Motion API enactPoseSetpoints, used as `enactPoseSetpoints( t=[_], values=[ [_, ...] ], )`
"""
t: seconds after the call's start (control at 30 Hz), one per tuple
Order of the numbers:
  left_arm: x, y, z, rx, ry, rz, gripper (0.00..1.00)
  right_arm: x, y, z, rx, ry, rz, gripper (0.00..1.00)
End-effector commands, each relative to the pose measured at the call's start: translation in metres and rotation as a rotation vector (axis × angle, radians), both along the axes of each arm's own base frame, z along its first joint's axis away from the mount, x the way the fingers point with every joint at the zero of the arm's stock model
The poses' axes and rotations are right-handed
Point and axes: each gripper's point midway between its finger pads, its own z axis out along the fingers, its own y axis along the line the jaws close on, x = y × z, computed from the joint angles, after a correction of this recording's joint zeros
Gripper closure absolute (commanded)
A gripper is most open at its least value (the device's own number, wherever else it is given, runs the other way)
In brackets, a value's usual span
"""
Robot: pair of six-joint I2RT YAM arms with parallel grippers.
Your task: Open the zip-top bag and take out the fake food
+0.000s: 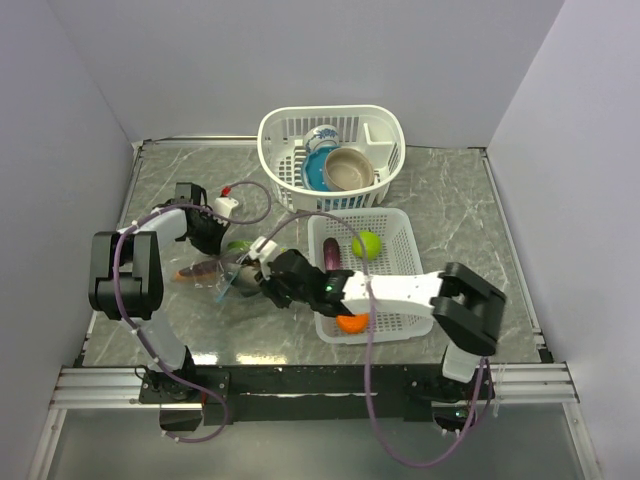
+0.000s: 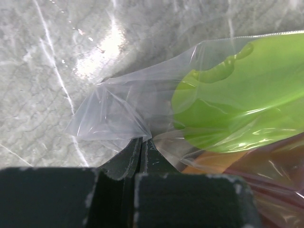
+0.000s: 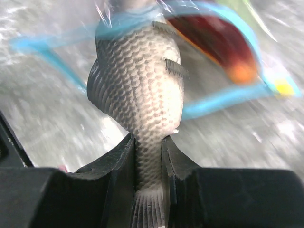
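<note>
The clear zip-top bag point(image 1: 222, 272) lies on the table left of centre. My left gripper point(image 1: 214, 238) is shut on a corner of the bag's film point(image 2: 118, 111). A green round fruit point(image 2: 232, 104) and an orange-red piece show through the plastic. My right gripper point(image 1: 264, 282) is shut on the tail of a grey scaled toy fish point(image 3: 137, 85). The fish's head is at the bag's open mouth, inside the teal zip strip point(image 3: 223, 99). A dark red piece point(image 3: 213, 42) lies inside the bag. A long reddish piece point(image 1: 195, 270) shows at the bag's left end.
A white mesh tray point(image 1: 398, 228) right of the bag holds a green fruit point(image 1: 366, 243), a purple aubergine point(image 1: 331, 253) and an orange ball point(image 1: 351, 322). A white basket point(image 1: 275, 150) at the back holds a blue bowl point(image 1: 318, 168) and a tan bowl point(image 1: 349, 168).
</note>
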Motion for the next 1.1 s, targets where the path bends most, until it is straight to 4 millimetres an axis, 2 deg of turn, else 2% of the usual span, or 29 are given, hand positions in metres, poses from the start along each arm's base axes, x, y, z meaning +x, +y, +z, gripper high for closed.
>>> enactPoseSetpoints(
  t=[0.0, 0.03, 0.07, 0.1, 0.13, 0.17, 0.2, 0.23, 0.27, 0.3, 0.33, 0.4, 0.43, 0.47, 0.53, 0.57, 0.63, 0.67, 0.7, 0.77, 0.8, 0.87, 0.9, 0.93, 0.97, 1.0, 1.03, 1.07],
  values=[
    [-0.009, 0.017, -0.020, 0.076, 0.044, 0.029, 0.99, 0.009, -0.045, 0.043, 0.041, -0.067, -0.143, 0.87],
    [-0.009, 0.017, -0.020, 0.073, 0.044, 0.029, 0.99, 0.005, -0.059, 0.038, 0.023, -0.059, -0.163, 0.88],
    [-0.008, 0.016, -0.019, 0.071, 0.043, 0.030, 0.99, 0.010, -0.070, 0.044, 0.030, -0.077, -0.202, 0.88],
    [-0.008, 0.017, -0.019, 0.066, 0.047, 0.036, 0.99, 0.010, -0.081, 0.067, 0.084, -0.100, -0.229, 0.89],
    [-0.007, 0.016, -0.018, 0.060, 0.044, 0.037, 0.99, 0.008, -0.095, 0.063, 0.079, -0.096, -0.256, 0.90],
    [-0.005, 0.014, -0.015, 0.046, 0.042, 0.036, 0.99, 0.012, -0.109, 0.069, 0.087, -0.117, -0.308, 0.91],
    [-0.004, 0.012, -0.013, 0.036, 0.042, 0.039, 0.99, 0.013, -0.123, 0.092, 0.148, -0.140, -0.350, 0.93],
    [-0.002, 0.011, -0.011, 0.028, 0.040, 0.040, 0.99, 0.013, -0.138, 0.088, 0.147, -0.134, -0.397, 0.95],
    [0.002, 0.008, -0.006, 0.013, 0.029, 0.036, 0.99, 0.016, -0.151, 0.092, 0.160, -0.148, -0.454, 0.96],
    [0.001, 0.006, -0.004, 0.004, 0.039, 0.041, 0.99, 0.023, -0.176, 0.110, 0.203, -0.194, -0.564, 0.94],
    [0.003, 0.005, -0.002, -0.005, 0.036, 0.043, 0.99, 0.023, -0.193, 0.101, 0.199, -0.184, -0.634, 0.92],
    [0.007, 0.000, 0.005, -0.031, 0.032, 0.044, 0.99, 0.027, -0.218, 0.097, 0.209, -0.186, -0.739, 0.87],
    [0.008, -0.001, 0.008, -0.038, 0.028, 0.046, 0.99, 0.030, -0.234, 0.080, 0.169, -0.144, -0.805, 0.82],
    [0.011, -0.001, 0.011, -0.042, 0.022, 0.047, 0.99, 0.032, -0.239, 0.062, 0.112, -0.119, -0.827, 0.66],
    [0.011, -0.004, 0.015, -0.053, 0.022, 0.045, 0.99, 0.033, -0.247, 0.042, 0.038, -0.074, -0.859, 0.55],
    [0.012, -0.004, 0.017, -0.052, 0.016, 0.046, 0.99, 0.034, -0.246, 0.033, -0.006, -0.073, -0.856, 0.32],
    [0.010, -0.005, 0.017, -0.053, 0.020, 0.042, 0.99, 0.039, -0.242, 0.042, -0.017, -0.115, -0.868, 0.00],
    [0.010, -0.005, 0.017, -0.051, 0.021, 0.040, 0.99, 0.042, -0.239, 0.048, -0.023, -0.147, -0.870, 0.00],
    [0.010, -0.005, 0.017, -0.051, 0.021, 0.040, 0.99, 0.048, -0.230, 0.069, 0.005, -0.198, -0.857, 0.00],
    [0.010, -0.006, 0.018, -0.051, 0.020, 0.037, 0.99, 0.051, -0.212, 0.091, 0.032, -0.253, -0.813, 0.00],
    [0.010, -0.005, 0.018, -0.049, 0.019, 0.038, 0.99, 0.055, -0.195, 0.114, 0.080, -0.294, -0.768, 0.00],
    [0.010, -0.005, 0.018, -0.046, 0.019, 0.036, 0.99, 0.044, -0.156, 0.127, 0.135, -0.307, -0.613, 0.00],
    [0.010, -0.005, 0.018, -0.045, 0.020, 0.035, 0.99, 0.041, -0.136, 0.142, 0.185, -0.348, -0.528, 0.00],
    [0.010, -0.005, 0.019, -0.045, 0.018, 0.035, 0.99, 0.035, -0.120, 0.145, 0.211, -0.358, -0.456, 0.00],
    [0.010, -0.005, 0.019, -0.044, 0.016, 0.032, 0.99, 0.020, -0.094, 0.139, 0.225, -0.340, -0.331, 0.03],
    [0.010, -0.005, 0.018, -0.045, 0.017, 0.032, 0.99, 0.017, -0.080, 0.143, 0.253, -0.360, -0.281, 0.08],
    [0.010, -0.005, 0.017, -0.045, 0.017, 0.032, 0.99, 0.014, -0.069, 0.137, 0.248, -0.349, -0.242, 0.13],
    [0.010, -0.005, 0.016, -0.046, 0.019, 0.033, 0.99, 0.011, -0.053, 0.114, 0.205, -0.319, -0.190, 0.24]
  ],
)
